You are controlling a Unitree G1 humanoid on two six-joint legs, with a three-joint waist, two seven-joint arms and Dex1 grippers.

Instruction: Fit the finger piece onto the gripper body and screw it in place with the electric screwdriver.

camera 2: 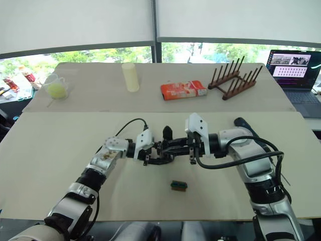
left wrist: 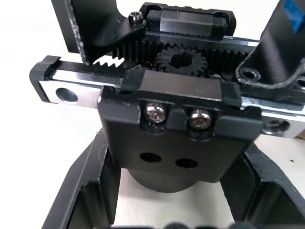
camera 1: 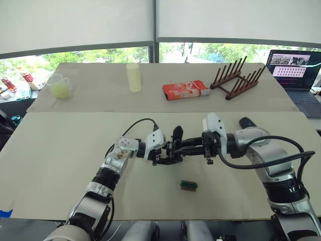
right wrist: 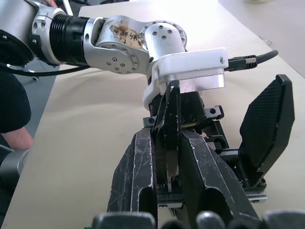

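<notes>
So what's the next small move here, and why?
Probably ease the finger piece down until it seats on the gripper body. The right gripper is shut on the piece right at the body, which the left gripper holds, and two holes on the body are empty, so nothing seems screwed yet.

Both arms are built of silver-grey metal segments with ribbed black joint rings and white plastic wrist housings, each ending in a gripper of two black fingers, the left gripper (camera 1: pixel 163 153) and the right gripper (camera 1: pixel 188 145). Black cables loop over each forearm. The left wrist joint shows small round screws and a brownish label.
</notes>
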